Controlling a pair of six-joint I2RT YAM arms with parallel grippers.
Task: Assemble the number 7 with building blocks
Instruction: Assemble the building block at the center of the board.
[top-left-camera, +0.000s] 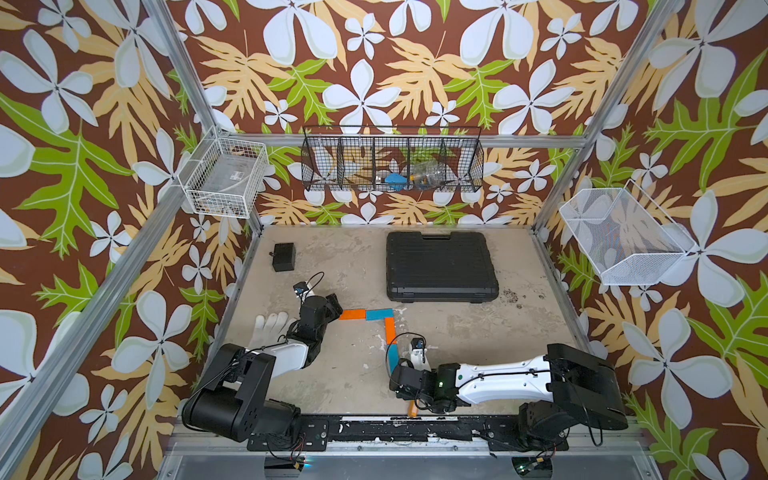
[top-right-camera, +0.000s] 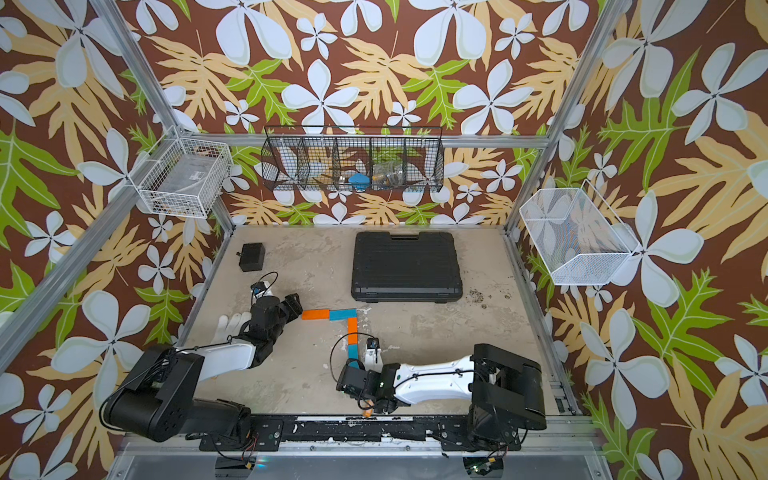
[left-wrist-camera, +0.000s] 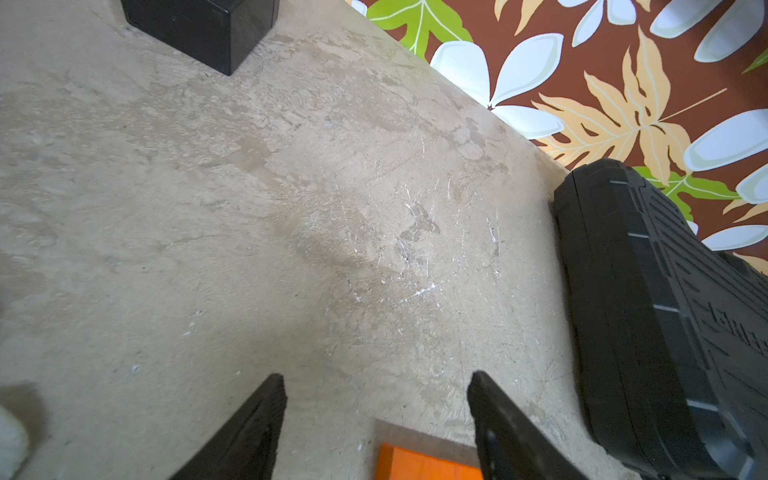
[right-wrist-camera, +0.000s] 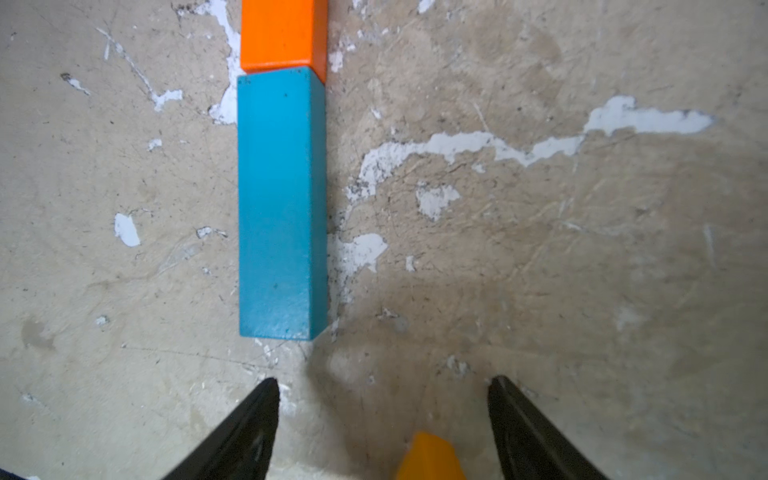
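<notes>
L tool (left-wrist-camera: 376, 376) hovering open at top-bar orange block (left-wrist-camera: 424, 463); R tool (right-wrist-camera: 382, 380) straddling loose orange block (right-wrist-camera: 430, 457), jaws apart, not touching it.

case (top-left-camera: 440, 266) behind blocks (top-left-camera: 352, 314), box (top-left-camera: 284, 256) left

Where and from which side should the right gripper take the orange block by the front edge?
Probably across its long sides, from above: the orange block sits between the right gripper's open fingers, narrower than their gap. Most of it is hidden.
</notes>
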